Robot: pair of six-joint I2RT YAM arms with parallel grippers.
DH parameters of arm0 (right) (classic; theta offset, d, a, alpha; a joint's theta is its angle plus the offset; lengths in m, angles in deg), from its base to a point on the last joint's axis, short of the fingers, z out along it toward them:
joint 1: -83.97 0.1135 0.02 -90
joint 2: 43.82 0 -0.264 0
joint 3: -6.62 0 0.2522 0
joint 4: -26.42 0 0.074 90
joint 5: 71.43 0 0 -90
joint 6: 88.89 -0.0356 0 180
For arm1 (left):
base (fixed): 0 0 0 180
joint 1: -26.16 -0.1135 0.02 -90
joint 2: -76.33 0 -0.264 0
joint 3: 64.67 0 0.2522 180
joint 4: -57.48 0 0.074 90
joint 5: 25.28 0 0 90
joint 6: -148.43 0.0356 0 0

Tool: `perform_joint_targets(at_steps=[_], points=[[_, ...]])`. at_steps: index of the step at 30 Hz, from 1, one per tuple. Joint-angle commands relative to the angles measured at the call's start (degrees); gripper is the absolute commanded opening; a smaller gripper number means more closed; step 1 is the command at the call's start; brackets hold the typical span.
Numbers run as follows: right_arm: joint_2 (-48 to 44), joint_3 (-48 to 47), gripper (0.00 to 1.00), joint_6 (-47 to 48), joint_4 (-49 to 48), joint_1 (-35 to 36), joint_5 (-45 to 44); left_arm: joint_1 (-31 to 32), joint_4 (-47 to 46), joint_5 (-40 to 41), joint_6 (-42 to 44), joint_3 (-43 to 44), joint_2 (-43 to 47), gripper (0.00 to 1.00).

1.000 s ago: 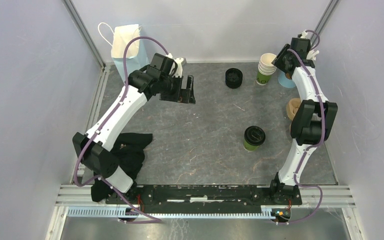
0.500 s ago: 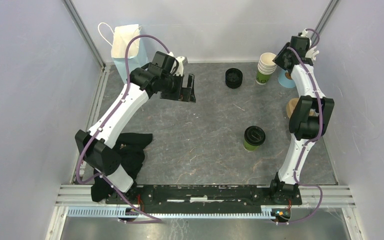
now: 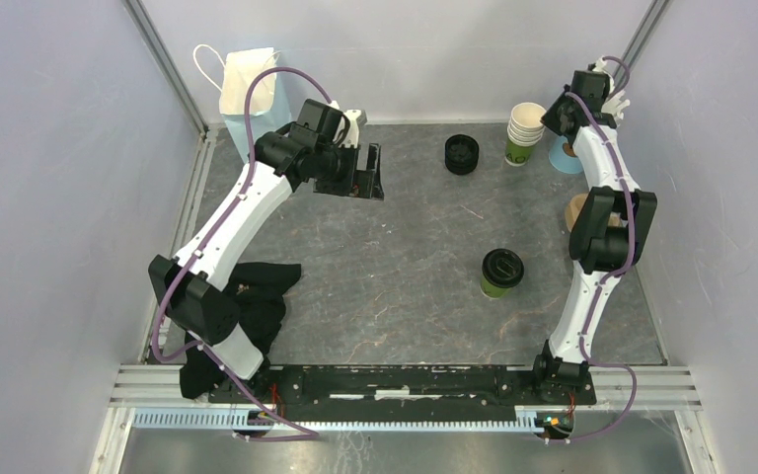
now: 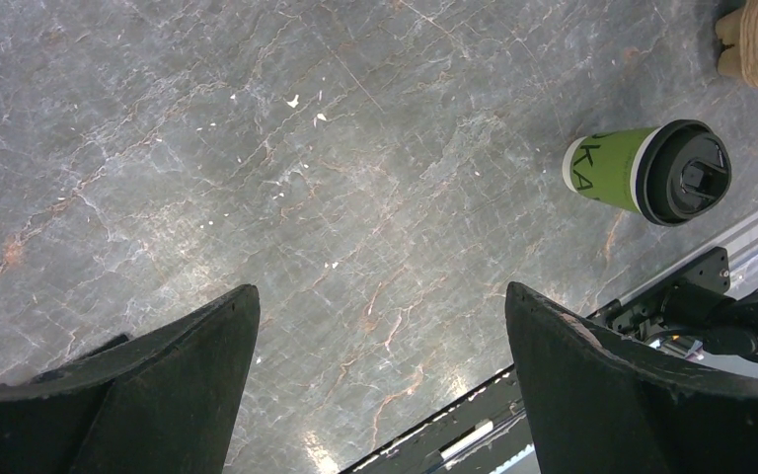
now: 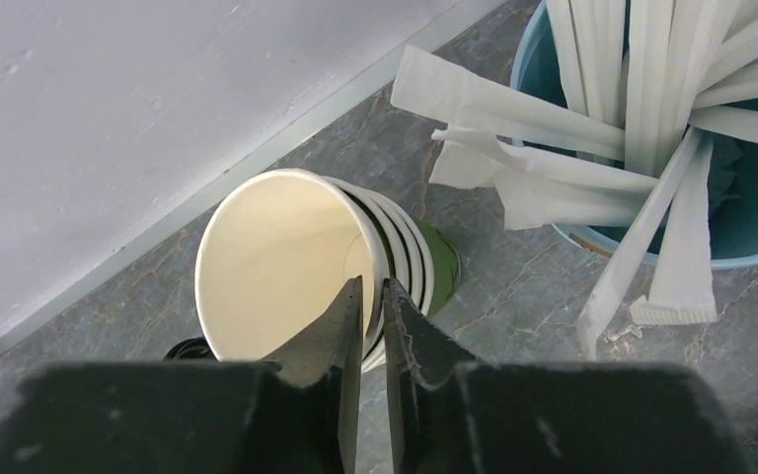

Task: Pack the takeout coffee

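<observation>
One takeout coffee cup (image 3: 501, 273), green with a black lid, stands at the right middle of the table. It also shows in the left wrist view (image 4: 651, 170). No second lidded cup is in view. My left gripper (image 3: 365, 180) is open and empty above the back-left table, far from the cup (image 4: 380, 296). My right gripper (image 3: 550, 117) is at the back right, over the stack of lidless cups (image 3: 525, 133). In the right wrist view its jaws (image 5: 370, 286) are pinched on the rim of the top lidless cup (image 5: 276, 257), one finger inside and one outside.
A stack of black lids (image 3: 462, 154) sits at the back middle. A blue tub (image 5: 750, 227) of white paper-wrapped sticks stands right of the cup stack. A brown cardboard item (image 3: 578, 213) lies by the right arm. A paper bag (image 3: 247, 84) stands back left. Black cloth (image 3: 257, 296) lies front left.
My left gripper has drifted slightly toward the back left. My right wrist has shifted a little toward the back wall at the cup stack. The lidded cup has not moved.
</observation>
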Motion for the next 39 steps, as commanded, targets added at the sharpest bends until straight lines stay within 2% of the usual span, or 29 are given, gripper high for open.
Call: perform_joint_targets(at_steps=[1,8,16,26,28,31,34,37,39], points=[[0.52,-3.3,0.15,-0.56,-0.46,-0.16,-1.75,-0.36,-0.26,0.57,2.52,1.97,-0.1,1.0],[-1.02,-4.74,0.0,-2.3,3.99,-0.11,-1.63,-0.36,-0.41,-0.06,2.38,1.76,0.11,1.0],[-7.12,-0.98,0.0,-9.4,4.77,-1.14,1.36,-0.34,-0.98,-0.77,2.39,1.0,1.04,1.0],[-16.03,13.27,0.0,-13.29,-8.11,-3.99,8.13,-0.32,-1.22,-1.04,2.47,0.78,1.89,1.0],[-18.03,17.03,0.0,-10.59,-11.95,-3.22,7.15,-0.31,-1.39,-1.03,2.5,0.74,1.92,1.0],[-16.77,15.69,0.0,-10.33,-8.22,-4.63,11.74,-0.32,-1.43,-1.2,2.58,0.82,1.72,1.0],[-20.46,18.65,0.0,-6.96,-11.06,-3.46,6.04,-0.35,-1.48,-1.07,2.43,0.26,2.14,1.0],[-17.33,17.17,0.0,-7.76,-5.99,-4.04,11.93,-0.35,-1.65,-1.51,2.49,0.47,1.54,1.0],[-22.24,24.32,0.0,-6.39,-13.55,-2.9,8.37,-0.29,-1.63,-2.08,2.35,0.97,1.36,1.0]])
